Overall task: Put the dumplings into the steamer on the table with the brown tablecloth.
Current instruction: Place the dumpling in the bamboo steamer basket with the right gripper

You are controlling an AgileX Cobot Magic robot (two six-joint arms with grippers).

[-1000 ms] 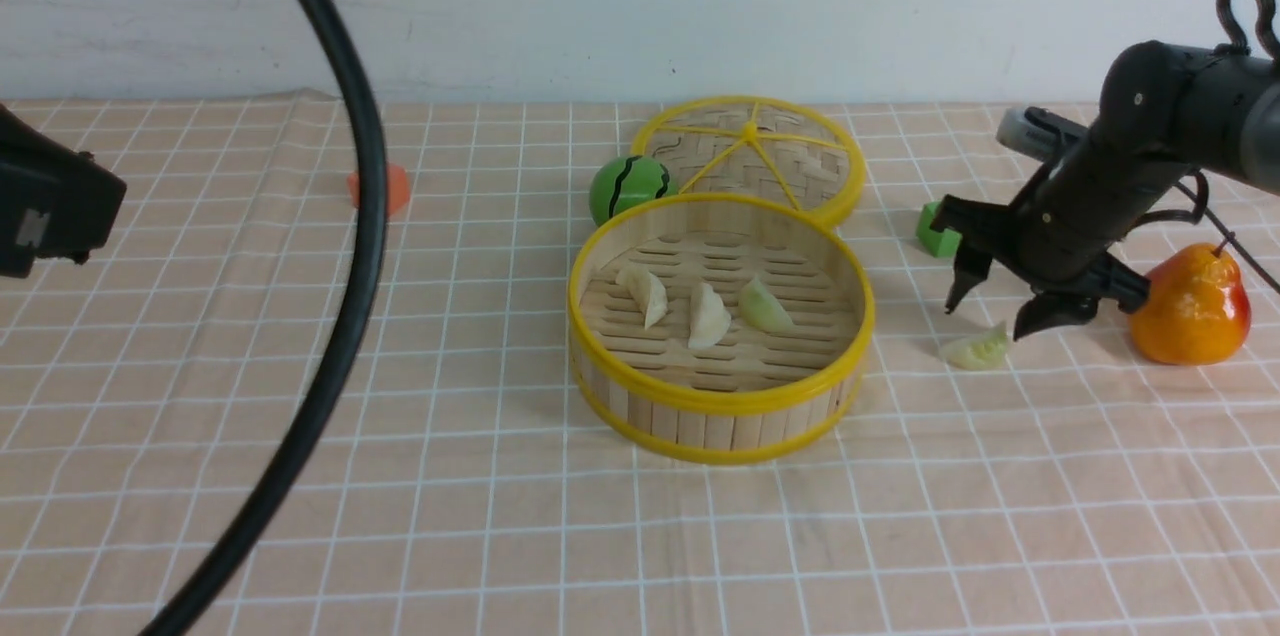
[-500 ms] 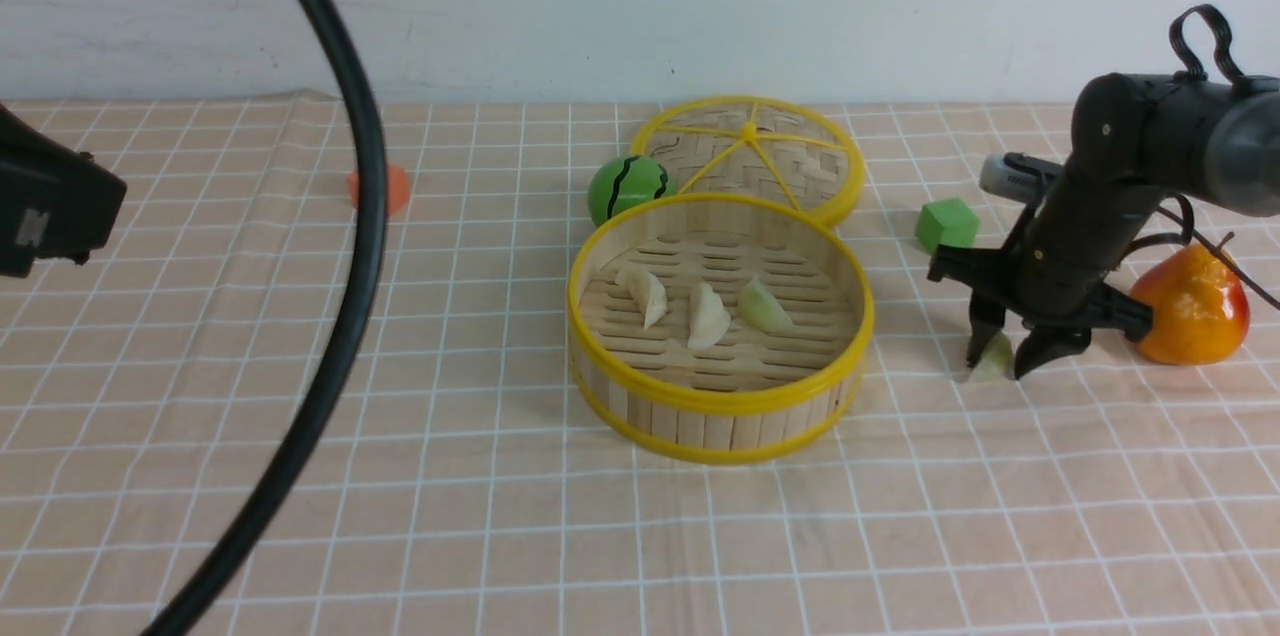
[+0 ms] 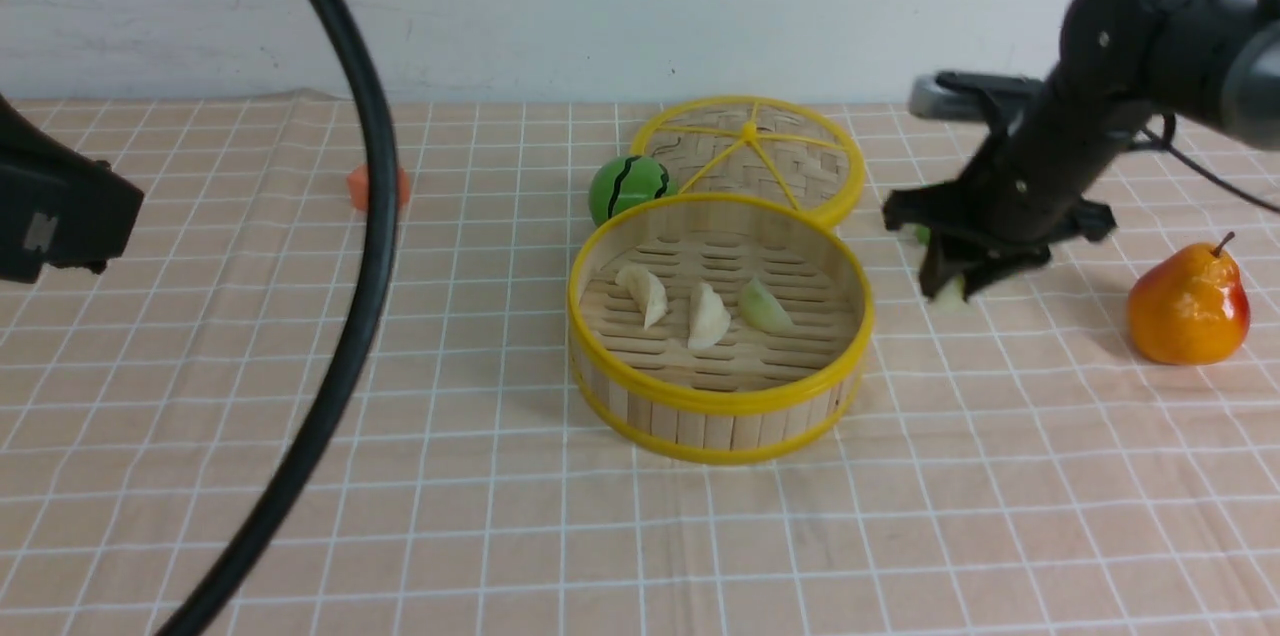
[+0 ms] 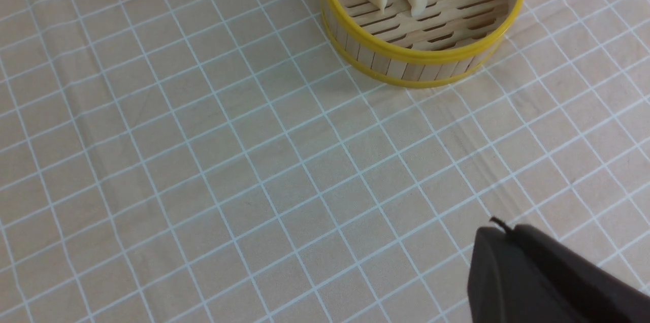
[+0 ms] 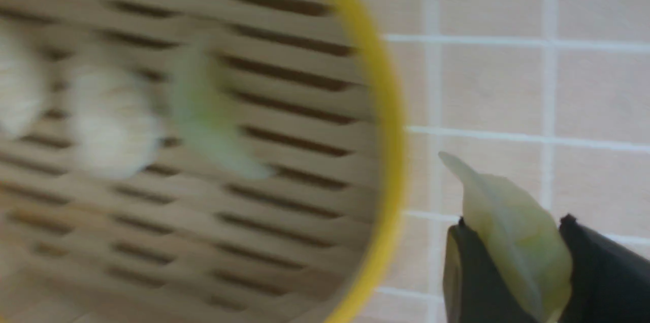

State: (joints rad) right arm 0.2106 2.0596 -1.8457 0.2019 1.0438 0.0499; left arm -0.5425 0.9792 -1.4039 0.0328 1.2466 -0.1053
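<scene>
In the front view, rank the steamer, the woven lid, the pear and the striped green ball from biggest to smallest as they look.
1. Steamer
2. Woven lid
3. Pear
4. Striped green ball

The lid lies farther back, so its true size may match the steamer's.

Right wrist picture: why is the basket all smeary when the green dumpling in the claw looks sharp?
Right wrist view: the steamer is smeared, likely motion blur, while the green dumpling pinched in the right claw looks crisp, being fixed relative to that camera. Front view: the steamer is sharp, with a soft shadow at its base. Left wrist view: sharp, evenly lit, no glare.
</scene>
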